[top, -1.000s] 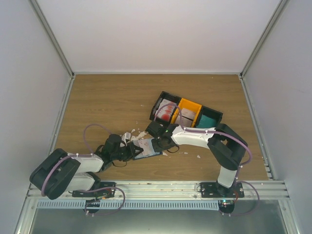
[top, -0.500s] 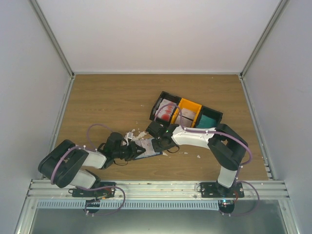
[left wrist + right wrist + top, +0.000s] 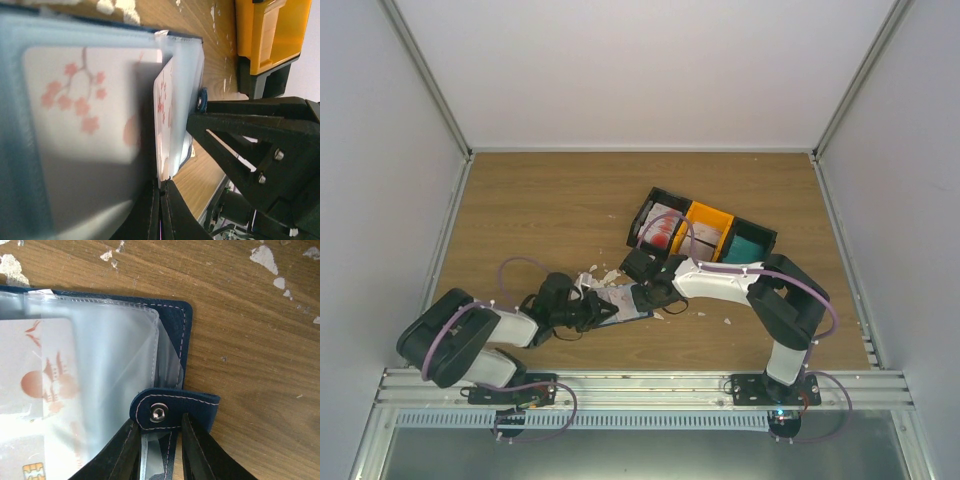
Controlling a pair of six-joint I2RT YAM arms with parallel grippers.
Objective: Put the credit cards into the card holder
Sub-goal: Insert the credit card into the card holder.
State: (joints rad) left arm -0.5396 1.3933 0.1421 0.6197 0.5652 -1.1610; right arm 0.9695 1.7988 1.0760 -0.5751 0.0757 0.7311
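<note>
The navy card holder lies open on the table between both grippers, its clear sleeves up. My left gripper is shut on a white credit card with red print, held edge-on at the mouth of a clear sleeve. Another blossom-printed card sits inside a sleeve. In the right wrist view my right gripper is shut on the card holder's edge, its jaws on either side just below the snap strap. A card with a chip shows through the plastic.
A row of tray boxes stands just beyond the right gripper: black, orange and a teal-lined one. Torn white scraps lie around the card holder, and more scraps lie right of it. Walls close in both sides.
The left arm's elbow swung up and rightward, nudging its gripper and card slightly toward the card holder. The right arm has stayed put, still gripping the holder.
</note>
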